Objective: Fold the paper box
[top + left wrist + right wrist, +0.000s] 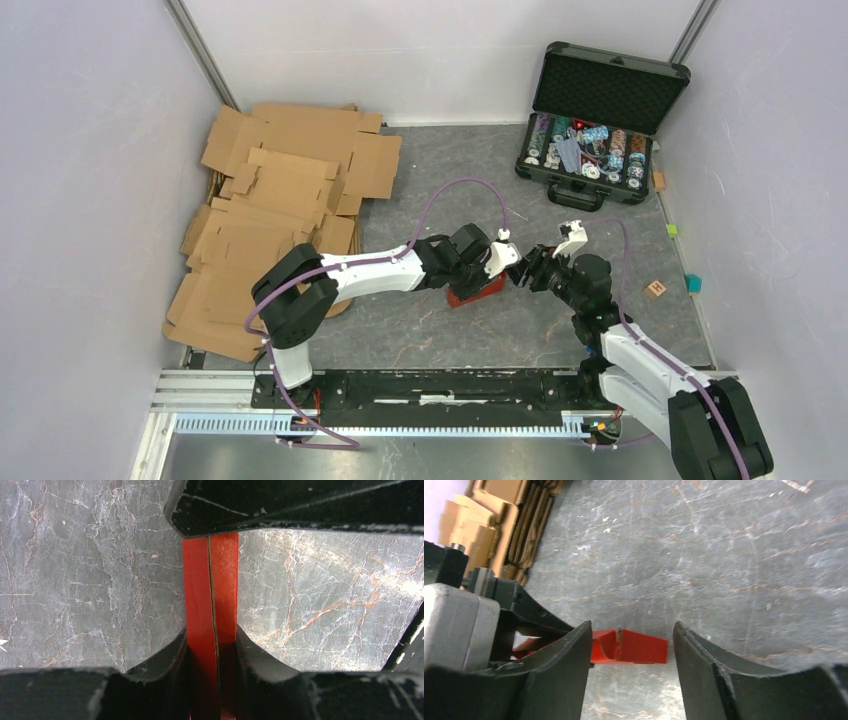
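Grey marbled table (400,340) carries the work at its middle, just ahead of both arms. The left gripper (487,268) is clamped on the paper box (476,292); its wrist view shows two red layers pinched side by side. The right gripper (527,270) hovers just beside the box, jaws apart, holding nothing. The body looks pinched long and narrow and the end flaps still show, so I judge the folding about midway. Farther back lie cardboard sheets (290,190) and an open chip case (610,95).
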`<state>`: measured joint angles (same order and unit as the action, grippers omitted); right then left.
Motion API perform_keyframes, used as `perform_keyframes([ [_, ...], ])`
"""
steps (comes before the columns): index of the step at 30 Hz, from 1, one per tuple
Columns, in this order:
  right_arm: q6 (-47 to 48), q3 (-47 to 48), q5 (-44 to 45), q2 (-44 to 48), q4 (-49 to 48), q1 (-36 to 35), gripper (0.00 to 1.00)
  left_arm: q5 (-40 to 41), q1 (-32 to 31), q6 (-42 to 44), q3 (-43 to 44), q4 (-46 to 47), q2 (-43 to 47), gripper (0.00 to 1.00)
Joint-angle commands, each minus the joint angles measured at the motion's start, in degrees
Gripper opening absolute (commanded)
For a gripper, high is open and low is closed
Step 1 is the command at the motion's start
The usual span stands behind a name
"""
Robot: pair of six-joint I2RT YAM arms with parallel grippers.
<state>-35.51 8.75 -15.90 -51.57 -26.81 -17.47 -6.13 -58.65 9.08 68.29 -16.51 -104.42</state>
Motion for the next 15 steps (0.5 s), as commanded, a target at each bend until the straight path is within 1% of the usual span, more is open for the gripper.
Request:
perform_keyframes([
  [1, 14.3, 3.5, 0.4, 1.4, 8.4, 0.3, 0.68, -0.4, -0.8, -0.6, -1.5, -5.9, -3.2, 0.33],
  [3, 19.4, 3.2, 1.1, 4.0, 9.0, 0.3, 0.68, -0.4, -0.8, -0.6, -1.5, -6.0, -3.1, 0.33],
  [5, 23.7, 1.8, 1.5, 6.8, 8.6, 0.3, 0.64, -0.5, -0.8, -0.6, -1.4, -6.0, -3.2, 0.33],
  [6, 24.9, 1.2, 1.3, 7.9, 8.1, 0.3, 0.62, -0.6, -0.8, -0.6, -1.4, -6.0, -3.2, 0.33],
  [7, 25.9, 0.7, 1.0, 8.5, 7.6, 0.3, 0.58, -0.6, -0.7, -0.6, -1.4, -6.0, -3.2, 0.33],
  [10, 26.2, 0.5, 0.2, 8.3, 6.4, 0.2, 0.56, -0.7, -0.8, -0.6, -1.4, -6.0, -3.1, 0.33],
  [13, 26.8, 1.0, -4.8, 6.7, 4.9, 0.3, 0.56, -0.7, -0.8, -0.6, -1.5, -6.0, -3.1, 0.33],
  [15, 28.5, -0.6, -8.7, 7.0, 1.4, 0.2, 0.53, -0.8, -0.8, -0.6, -1.4, -6.0, -3.1, 0.33],
])
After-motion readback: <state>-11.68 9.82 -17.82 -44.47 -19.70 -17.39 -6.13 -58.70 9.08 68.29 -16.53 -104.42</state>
